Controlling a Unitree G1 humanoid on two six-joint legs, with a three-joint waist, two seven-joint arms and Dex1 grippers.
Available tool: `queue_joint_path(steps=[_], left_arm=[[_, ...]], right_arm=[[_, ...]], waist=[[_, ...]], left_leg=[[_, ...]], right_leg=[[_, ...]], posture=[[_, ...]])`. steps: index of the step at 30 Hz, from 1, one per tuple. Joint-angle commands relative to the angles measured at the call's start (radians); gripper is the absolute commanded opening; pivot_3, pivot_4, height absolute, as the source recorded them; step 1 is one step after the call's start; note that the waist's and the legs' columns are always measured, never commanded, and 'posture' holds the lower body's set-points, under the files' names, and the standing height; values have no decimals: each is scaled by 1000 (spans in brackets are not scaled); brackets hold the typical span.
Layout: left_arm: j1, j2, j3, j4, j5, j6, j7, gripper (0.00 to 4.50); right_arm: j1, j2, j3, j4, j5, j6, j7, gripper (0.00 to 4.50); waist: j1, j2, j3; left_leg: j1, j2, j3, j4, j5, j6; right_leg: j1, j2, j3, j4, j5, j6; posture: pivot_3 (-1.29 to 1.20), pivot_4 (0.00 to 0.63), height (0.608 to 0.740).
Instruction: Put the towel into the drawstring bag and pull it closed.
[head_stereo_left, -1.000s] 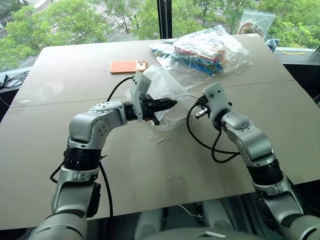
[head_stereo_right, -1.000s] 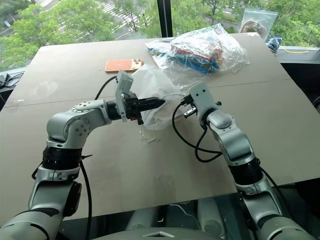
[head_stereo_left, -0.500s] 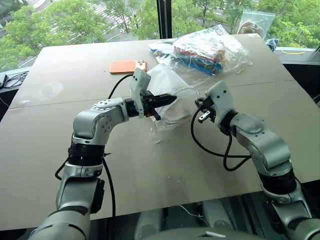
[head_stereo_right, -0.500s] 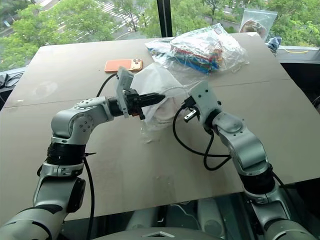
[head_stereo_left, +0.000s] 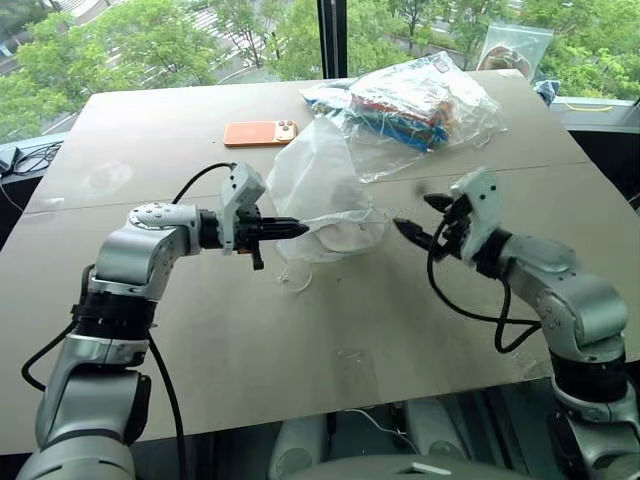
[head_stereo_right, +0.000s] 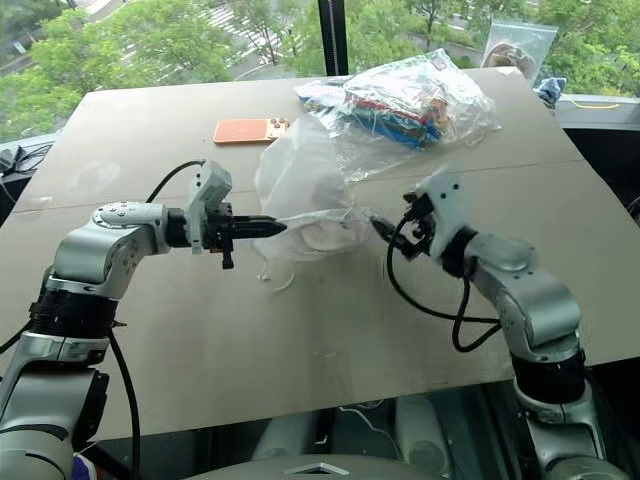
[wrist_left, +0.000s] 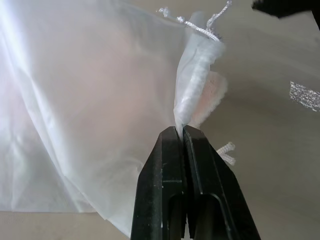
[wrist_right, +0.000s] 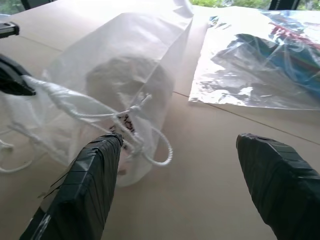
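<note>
The drawstring bag (head_stereo_left: 318, 185) lies mid-table, thin and translucent white, with its mouth gathered toward me. The towel (wrist_right: 125, 82) shows through the fabric as a greyish lump inside the bag. My left gripper (head_stereo_left: 292, 228) is shut on the bag's bunched mouth edge (wrist_left: 192, 75) and holds it from the left. White cords (wrist_right: 150, 150) loop out of the mouth onto the table. My right gripper (head_stereo_left: 419, 216) stands open just right of the bag, its fingers (wrist_right: 90, 180) spread wide with nothing between them, the cords lying just ahead of them.
An orange phone (head_stereo_left: 258, 132) lies behind the bag at the back left. A clear plastic bag with colourful contents (head_stereo_left: 415, 100) spreads across the back right, touching the drawstring bag. Another clear bag (head_stereo_left: 512, 45) sits at the far right corner. Bare tabletop (head_stereo_left: 330, 340) lies in front.
My right gripper has opened and turned, its fingertips still close to the bag. My left gripper has pulled leftward with the bag's mouth edge still in it.
</note>
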Motion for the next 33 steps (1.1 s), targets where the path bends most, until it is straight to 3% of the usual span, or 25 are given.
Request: queue_joint_path(steps=[1, 11, 21, 27, 33], left_arm=[[-14, -11, 12, -11, 12, -38, -18, 0], [17, -25, 23, -37, 24, -56, -17, 0], [39, -38, 32, -93, 13, -34, 15, 0], [60, -41, 37, -121, 8, -27, 27, 0], [78, -46, 44, -144, 1, -14, 44, 0]], right_arm=[[-87, -20, 64, 134, -73, -118, 20, 3908], [-207, -1, 179, 294, -152, -237, 71, 3908], [-292, 83, 86, 409, 31, 49, 104, 3908], [-306, 107, 89, 488, 24, 69, 95, 3908], [-310, 104, 60, 461, 41, 48, 97, 1365]], waist=[[-4, 0, 0], [-5, 0, 0], [-4, 0, 0], [-6, 0, 0], [-6, 0, 0]], left_leg=[[0, 0, 1, 0, 0, 0], [-1, 0, 0, 0, 0, 0], [-1, 1, -1, 1, 0, 0], [0, 0, 0, 1, 0, 0], [0, 0, -1, 1, 0, 0]], right_leg=[[0, 0, 1, 0, 0, 0], [0, 0, 1, 0, 0, 0], [0, 0, 1, 0, 0, 0], [-1, 0, 1, 1, 0, 0], [-1, 0, 1, 1, 0, 0]], posture=[[0, 150, 740], [0, 150, 740], [0, 150, 740], [0, 150, 740], [0, 150, 740]])
